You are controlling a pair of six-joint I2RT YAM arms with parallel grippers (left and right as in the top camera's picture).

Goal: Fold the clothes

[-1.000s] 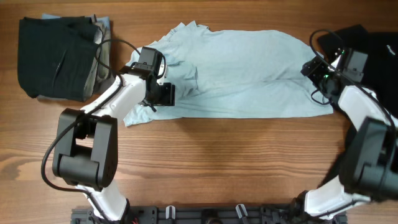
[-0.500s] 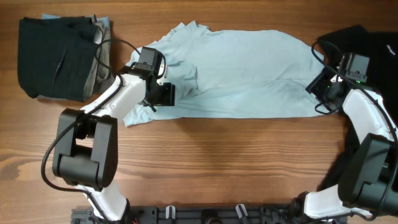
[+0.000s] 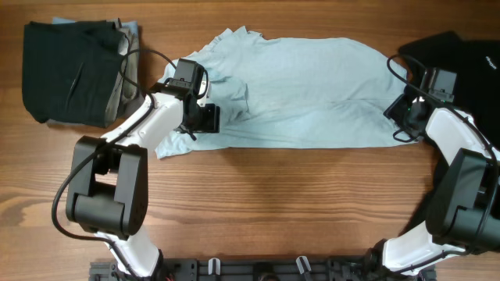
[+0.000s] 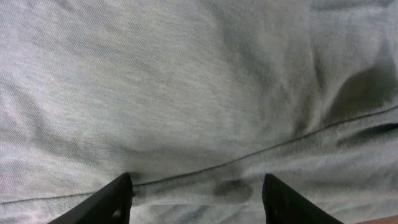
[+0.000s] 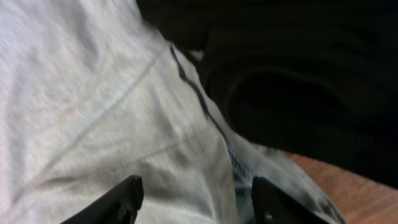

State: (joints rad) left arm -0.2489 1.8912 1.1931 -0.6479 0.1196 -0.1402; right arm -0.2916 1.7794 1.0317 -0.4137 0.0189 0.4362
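Left gripper (image 4: 198,186): jaws stand well apart and grip nothing; both fingers (image 4: 115,200) sit low over pale blue cloth.
Between the left jaws: flat shirt (image 3: 305,90) fabric, crossed from side to side by a stitched seam with a small dark shadow at its middle.
Ahead of the left jaws: more of the shirt, softly creased, with a deeper fold to the right.
Left gripper from overhead: over the shirt's left part, near its lower edge.
Right gripper (image 5: 196,186): jaws also apart with nothing pinched; cloth lies loose in the gap.
Between the right jaws: the shirt's edge, with a hem line running diagonally down toward the right finger.
Left of the right jaws: the body of the shirt, wrinkled.
Ahead and right of the right jaws: the black shirt (image 5: 311,81), lying just beside the pale hem; whether the two overlap cannot be told.
Past the right finger: a strip of bare table (image 5: 354,183).
Shirt overall: spread wide across the table between the two grippers, with one gripper at each end.
Stack (image 3: 70,70): folded dark clothes with paler layers at the right edge, lying well outside the left jaws, behind that arm.
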